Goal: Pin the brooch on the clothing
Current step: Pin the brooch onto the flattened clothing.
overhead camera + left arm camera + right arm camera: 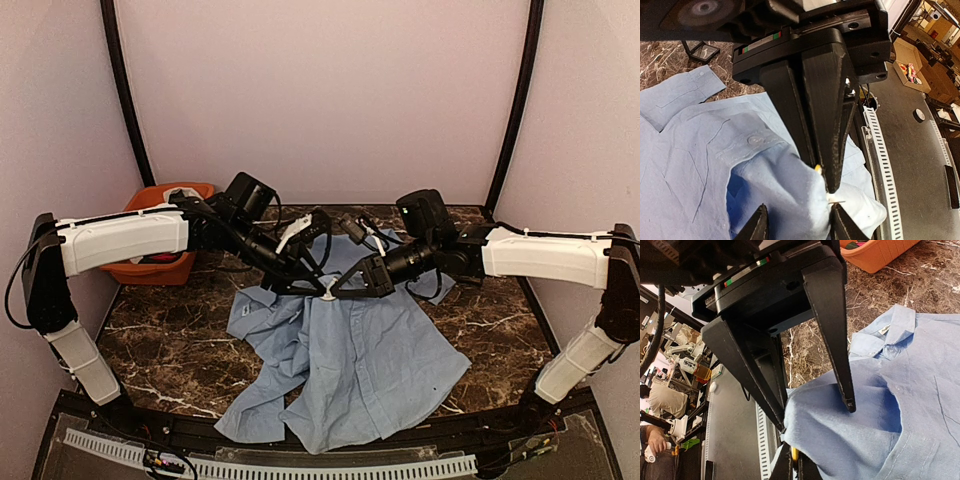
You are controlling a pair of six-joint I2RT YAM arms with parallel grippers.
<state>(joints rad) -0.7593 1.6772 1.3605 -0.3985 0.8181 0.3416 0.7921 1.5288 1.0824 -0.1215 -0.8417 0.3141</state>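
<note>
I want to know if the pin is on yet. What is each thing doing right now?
shirt: rumpled, lying spread out, one fold lifted.
brooch: pinched at the lifted fold, mostly hidden; can't tell if it is pinned.
left gripper: part open around the shirt fold.
right gripper: shut on the brooch.
basket: upright, with things in it.
</note>
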